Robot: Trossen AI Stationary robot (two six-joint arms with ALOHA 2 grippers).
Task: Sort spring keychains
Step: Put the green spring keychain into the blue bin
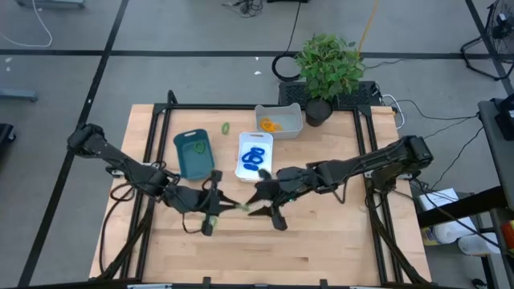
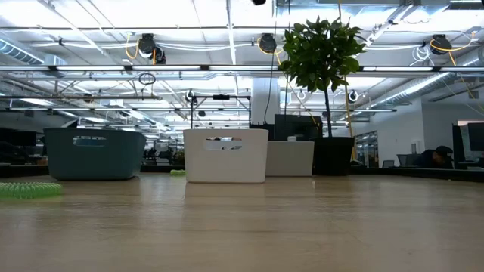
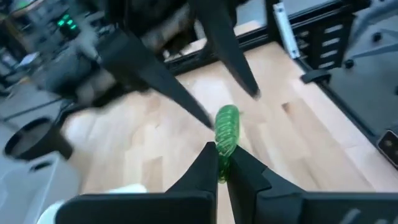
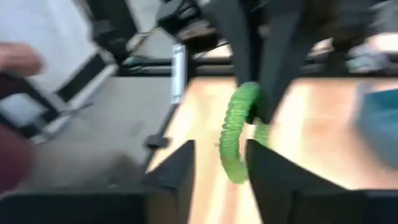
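A green spring keychain (image 1: 238,208) sits between my two grippers near the table's middle. My left gripper (image 1: 227,207) is shut on it; in the left wrist view the coil (image 3: 226,134) sticks out past my fingertips. My right gripper (image 1: 255,207) is open, and its fingers stand on either side of the same coil (image 4: 235,140). The teal tray (image 1: 193,154) holds a green keychain, the white tray (image 1: 255,156) holds blue ones (image 1: 254,159), and the far white tray (image 1: 279,120) holds an orange one (image 1: 268,125). Two more green keychains lie on the table. My left gripper pinches the green keychain between its two fingertips at one end of the coil (image 3: 222,163), coming level from the table's left side. The rest of the coil reaches out beyond the fingers toward my right gripper. It is clear of the table.
A potted plant (image 1: 328,68) stands at the far right corner, to the right of the far white tray. In the low view a green coil (image 2: 26,190) lies on the table at the left. Bare wood stretches along the near edge (image 1: 265,257).
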